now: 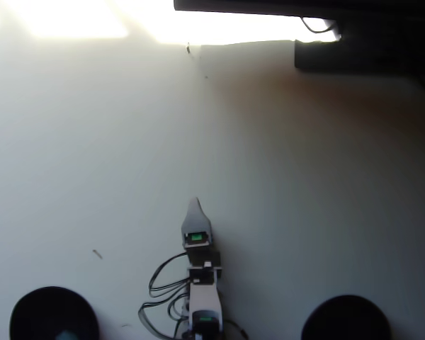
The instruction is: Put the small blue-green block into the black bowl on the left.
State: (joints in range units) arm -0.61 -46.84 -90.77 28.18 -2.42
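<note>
- A tiny bit of the small blue-green block [67, 334] shows inside the black bowl [53, 312] at the near left corner of the overhead view. It sits at the bowl's near edge, right where the picture ends, so only a pale teal speck can be seen.
- This bowl is round and dark, and the bottom of the picture cuts part of it off.
- A second black bowl [347, 317] that looks the same sits at the near right corner, well apart from the first one.
- The gripper [195, 205] is between the two bowls, near the middle, and points to the far side of the white table [304, 184].
- Only one pointed tip shows from above, so I cannot tell if the jaws are wide or narrow. Nothing can be seen in them.
- Black wires [163, 283] loop beside the arm on its left.
- A dark box [361, 42] sits at the far right.
</note>
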